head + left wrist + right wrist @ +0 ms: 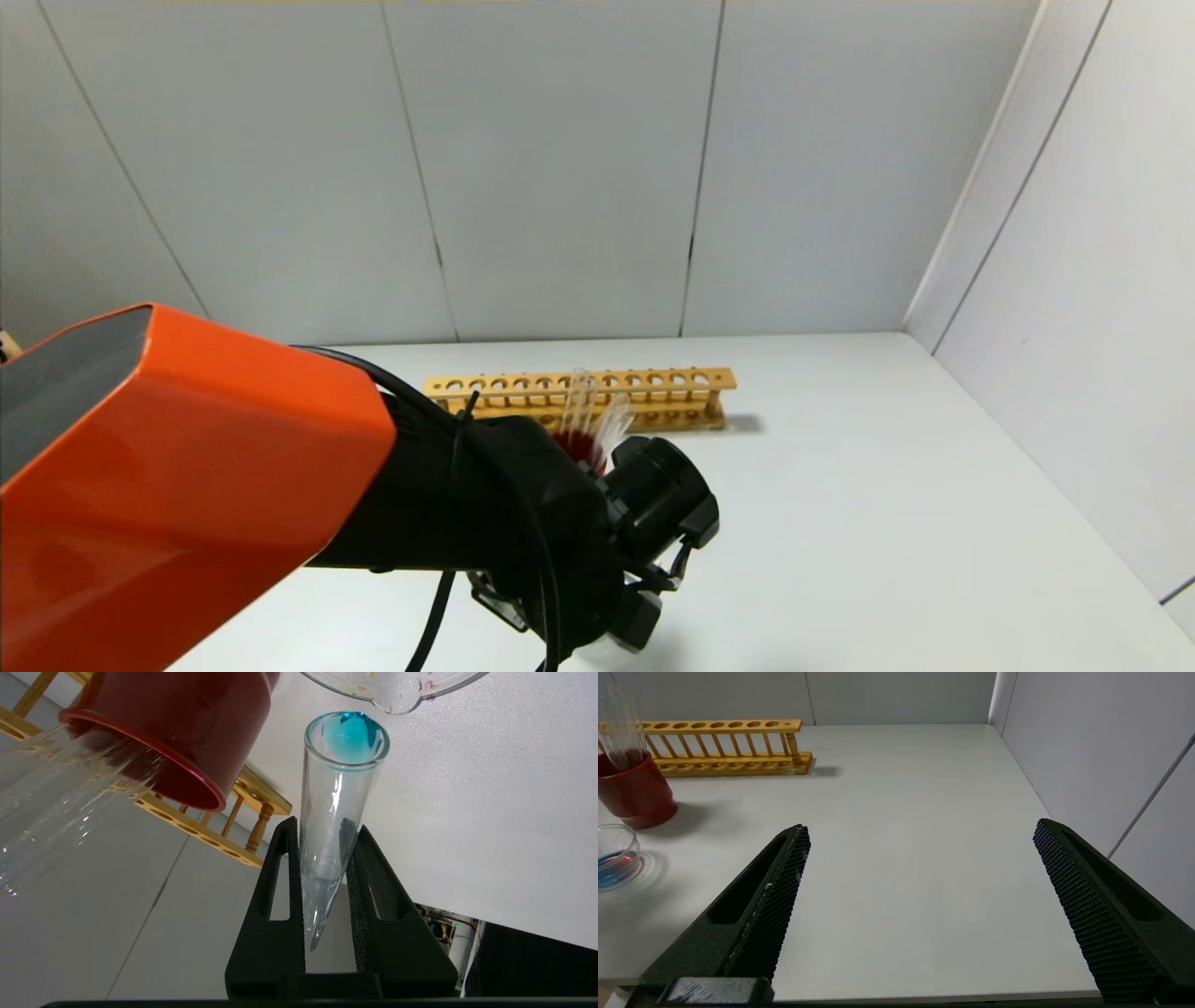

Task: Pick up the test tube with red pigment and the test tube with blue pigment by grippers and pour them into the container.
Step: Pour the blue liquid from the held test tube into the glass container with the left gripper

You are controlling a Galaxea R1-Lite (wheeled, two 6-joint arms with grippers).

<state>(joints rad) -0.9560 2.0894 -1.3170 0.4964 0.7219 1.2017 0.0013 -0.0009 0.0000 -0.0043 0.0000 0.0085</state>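
My left gripper (pixel 326 826) is shut on the test tube with blue pigment (pixel 336 812). The tube is tipped over, and teal-blue liquid sits at its rimmed mouth, just short of the spout of the container (pixel 397 688). The container (pixel 614 858), a low clear glass beaker, holds blue and red liquid. In the head view the left arm's wrist (pixel 653 504) hides the tube and the container. I cannot pick out the test tube with red pigment. My right gripper (pixel 922 828) hangs open and empty over the table's near right part.
A dark red cup (pixel 635 793) with clear tubes (pixel 621 728) stands just behind the container. A yellow wooden tube rack (pixel 579 397) lies along the back wall. Grey walls close the back and the right side.
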